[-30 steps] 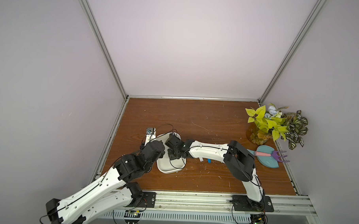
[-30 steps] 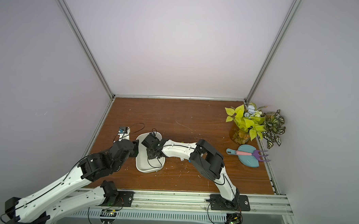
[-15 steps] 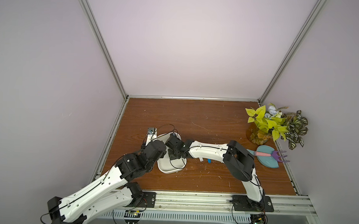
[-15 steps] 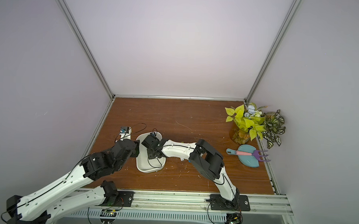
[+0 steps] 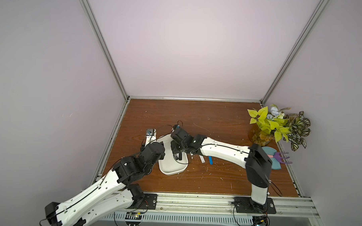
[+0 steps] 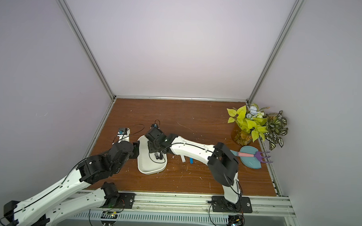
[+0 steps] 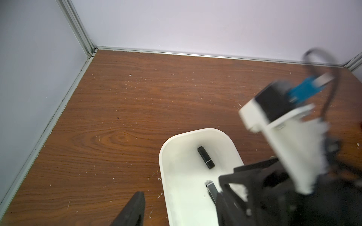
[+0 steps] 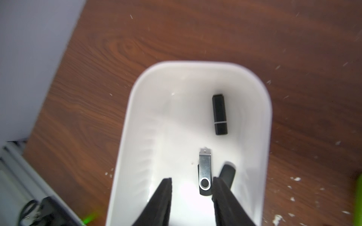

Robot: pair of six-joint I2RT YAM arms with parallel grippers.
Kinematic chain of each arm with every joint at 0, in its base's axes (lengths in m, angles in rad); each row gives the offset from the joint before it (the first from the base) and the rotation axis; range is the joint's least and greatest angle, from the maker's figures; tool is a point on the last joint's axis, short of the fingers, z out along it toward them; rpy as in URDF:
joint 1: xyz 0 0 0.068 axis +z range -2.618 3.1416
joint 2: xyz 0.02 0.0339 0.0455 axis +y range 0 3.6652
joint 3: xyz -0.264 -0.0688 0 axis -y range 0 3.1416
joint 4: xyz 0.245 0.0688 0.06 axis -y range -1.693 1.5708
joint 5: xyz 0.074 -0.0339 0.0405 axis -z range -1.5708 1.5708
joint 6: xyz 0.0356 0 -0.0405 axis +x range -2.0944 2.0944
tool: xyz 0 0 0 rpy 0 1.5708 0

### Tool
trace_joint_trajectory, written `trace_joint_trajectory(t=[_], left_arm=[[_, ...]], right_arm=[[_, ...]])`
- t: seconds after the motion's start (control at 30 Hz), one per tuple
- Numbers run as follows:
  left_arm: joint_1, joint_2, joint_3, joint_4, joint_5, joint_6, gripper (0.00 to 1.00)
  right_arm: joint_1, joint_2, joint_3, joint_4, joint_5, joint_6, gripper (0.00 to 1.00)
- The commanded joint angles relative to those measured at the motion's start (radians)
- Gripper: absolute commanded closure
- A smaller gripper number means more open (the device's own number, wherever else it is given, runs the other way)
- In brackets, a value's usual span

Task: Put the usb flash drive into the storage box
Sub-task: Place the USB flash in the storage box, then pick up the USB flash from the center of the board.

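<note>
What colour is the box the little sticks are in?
The storage box is white, clearest in the right wrist view.

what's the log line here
right gripper: open above storage box | usb flash drive: flat in box, below jaws, not gripped | left gripper: open at box edge

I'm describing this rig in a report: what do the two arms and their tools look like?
The left arm and right arm are white shells with black joint housings, thin black cables looping outside. The left tool and right tool have flat, tapered black fingers. A white bracket near each wrist carries a camera.
</note>
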Motion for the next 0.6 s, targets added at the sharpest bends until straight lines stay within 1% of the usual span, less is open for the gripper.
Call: trace_joint_trajectory(t=[0.0, 0.07, 0.13, 0.2, 0.23, 0.3, 0.33, 0.4, 0.43, 0.57], left_arm=[[0.010, 0.048, 0.035, -0.004, 0.086, -0.022, 0.42], [0.010, 0.117, 0.075, 0.029, 0.194, -0.016, 0.41], [0.008, 0.204, 0.109, 0.097, 0.307, -0.026, 0.41], [0.001, 0.282, 0.114, 0.205, 0.403, -0.045, 0.42], [-0.006, 0.336, 0.115, 0.268, 0.454, -0.060, 0.42], [-0.043, 0.444, 0.134, 0.390, 0.517, -0.077, 0.43], [-0.064, 0.505, 0.158, 0.428, 0.527, -0.087, 0.44], [-0.100, 0.636, 0.218, 0.461, 0.517, -0.112, 0.46], [-0.114, 0.691, 0.239, 0.485, 0.518, -0.128, 0.47], [-0.127, 0.838, 0.264, 0.632, 0.558, -0.194, 0.47]], right_arm=[[-0.174, -0.196, -0.142, 0.027, 0.034, -0.045, 0.59], [-0.296, -0.308, -0.296, 0.100, 0.010, -0.058, 0.58], [-0.423, -0.425, -0.466, 0.201, 0.028, -0.085, 0.55], [-0.536, -0.519, -0.611, 0.277, 0.047, -0.089, 0.53], [-0.601, -0.556, -0.675, 0.310, 0.029, -0.096, 0.53], [-0.711, -0.603, -0.764, 0.355, -0.017, -0.111, 0.51], [-0.762, -0.617, -0.804, 0.374, -0.040, -0.120, 0.51], [-0.831, -0.633, -0.849, 0.382, -0.080, -0.090, 0.51], [-0.847, -0.642, -0.881, 0.425, -0.126, -0.087, 0.51], [-0.850, -0.650, -0.994, 0.586, -0.111, -0.046, 0.50]])
